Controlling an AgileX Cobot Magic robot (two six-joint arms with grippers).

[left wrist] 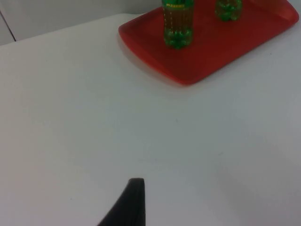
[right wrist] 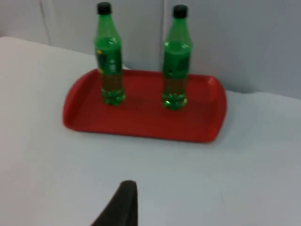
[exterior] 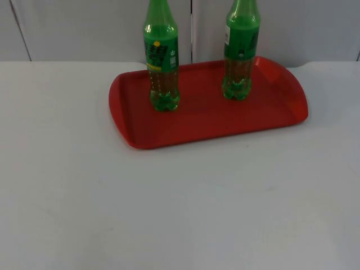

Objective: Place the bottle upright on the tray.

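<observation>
White table top [exterior: 180,208] fills your foreground and ends at a grey partition wall [exterior: 84,28]. On it, toward the wall, you see a red tray [exterior: 208,121] lying flat, its long side running across the table. Two green bottles stand upright on the tray, well apart from each other. Note the left bottle [exterior: 162,62], with its green label and yellow mark, near the tray's left end, and the right bottle [exterior: 242,53] closer to the tray's far edge. From the right wrist view you can confirm that both carry black caps and that each rests on its base inside the tray's rim.

You find the left gripper [left wrist: 131,207] over bare table, well apart from the tray, with one black fingertip visible. The right gripper [right wrist: 123,207] likewise sits over bare table in front of the tray. You cannot tell how far either pair of fingers is spread; neither touches a bottle.
</observation>
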